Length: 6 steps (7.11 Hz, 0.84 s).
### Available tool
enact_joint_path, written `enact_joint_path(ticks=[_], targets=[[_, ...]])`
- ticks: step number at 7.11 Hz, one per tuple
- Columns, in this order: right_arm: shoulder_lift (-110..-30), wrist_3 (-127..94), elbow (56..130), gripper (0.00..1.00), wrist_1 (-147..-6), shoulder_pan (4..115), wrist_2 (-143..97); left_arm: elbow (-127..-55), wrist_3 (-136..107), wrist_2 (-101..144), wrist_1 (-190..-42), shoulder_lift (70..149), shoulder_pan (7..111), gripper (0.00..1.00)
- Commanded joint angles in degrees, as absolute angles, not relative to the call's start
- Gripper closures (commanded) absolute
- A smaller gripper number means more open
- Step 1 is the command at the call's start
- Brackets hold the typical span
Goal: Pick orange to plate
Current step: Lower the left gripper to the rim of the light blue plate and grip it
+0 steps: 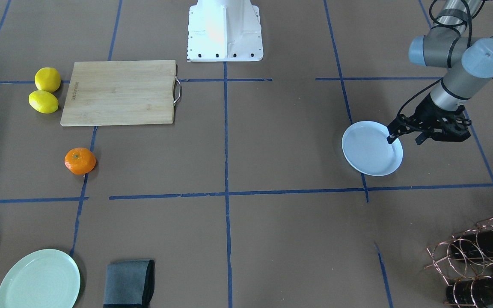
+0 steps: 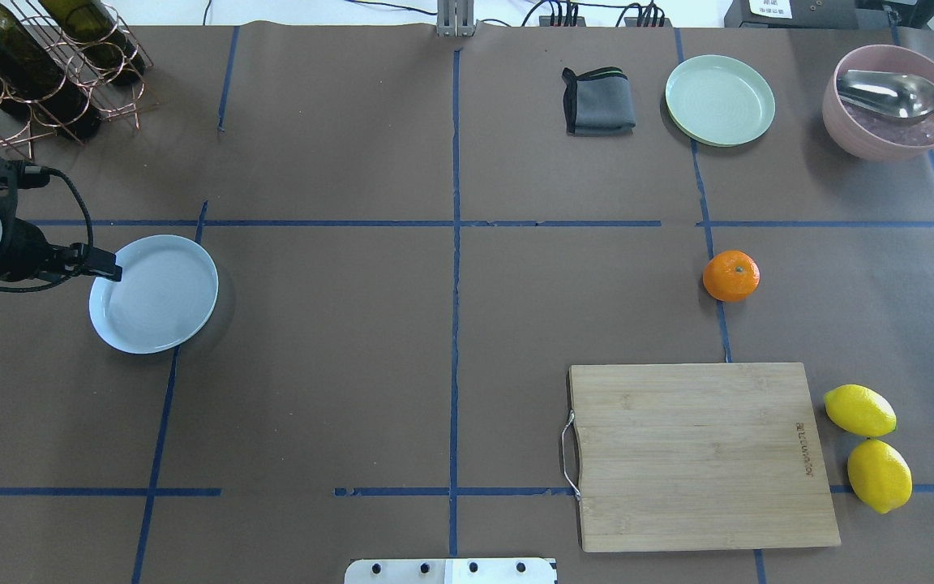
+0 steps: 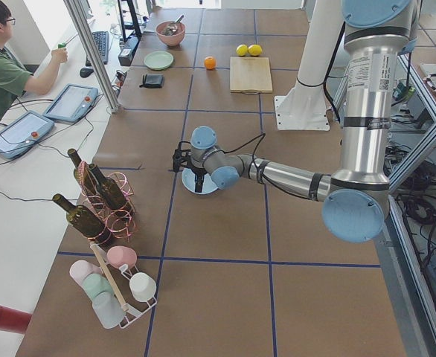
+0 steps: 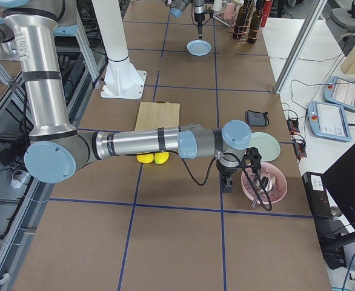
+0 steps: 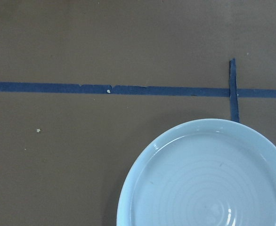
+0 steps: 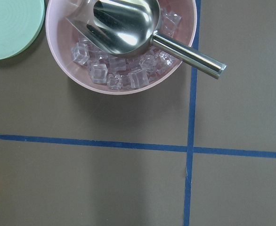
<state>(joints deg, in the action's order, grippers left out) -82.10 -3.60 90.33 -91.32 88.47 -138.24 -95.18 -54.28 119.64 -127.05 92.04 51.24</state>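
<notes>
The orange [image 1: 80,161] lies on the brown table [image 2: 730,275], beside a blue tape line and far from both arms. Across the table sits the empty white plate [image 1: 368,149], which also fills the lower right of the left wrist view [image 5: 208,183]. My left gripper [image 1: 405,139] hangs open at the plate's outer edge [image 2: 106,270], one finger over the rim and the other outside it. My right gripper [image 4: 228,182] shows only in the exterior right view, next to the pink bowl, and it is open.
A wooden cutting board [image 2: 698,454] lies near the robot with two lemons [image 2: 860,410] beside it. At the far edge are a pale green plate [image 2: 720,100], a grey cloth [image 2: 597,101] and a pink bowl [image 2: 880,138] holding ice and a scoop. A wine rack [image 2: 29,65] is far left.
</notes>
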Motion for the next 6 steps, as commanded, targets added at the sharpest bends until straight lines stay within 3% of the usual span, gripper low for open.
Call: enact_joint_path(ticks=[1,6], targets=[[-82.0,-3.6,90.4,0.0,-91.3,88.4,-138.3,-93.1,-54.0,117.3,-127.1,92.1,49.1,0.0],[-82.0,-4.1,90.8,0.0,-91.3,88.4,-138.3,-92.2,-53.7,113.6,-126.8,92.0,47.7,0.0]])
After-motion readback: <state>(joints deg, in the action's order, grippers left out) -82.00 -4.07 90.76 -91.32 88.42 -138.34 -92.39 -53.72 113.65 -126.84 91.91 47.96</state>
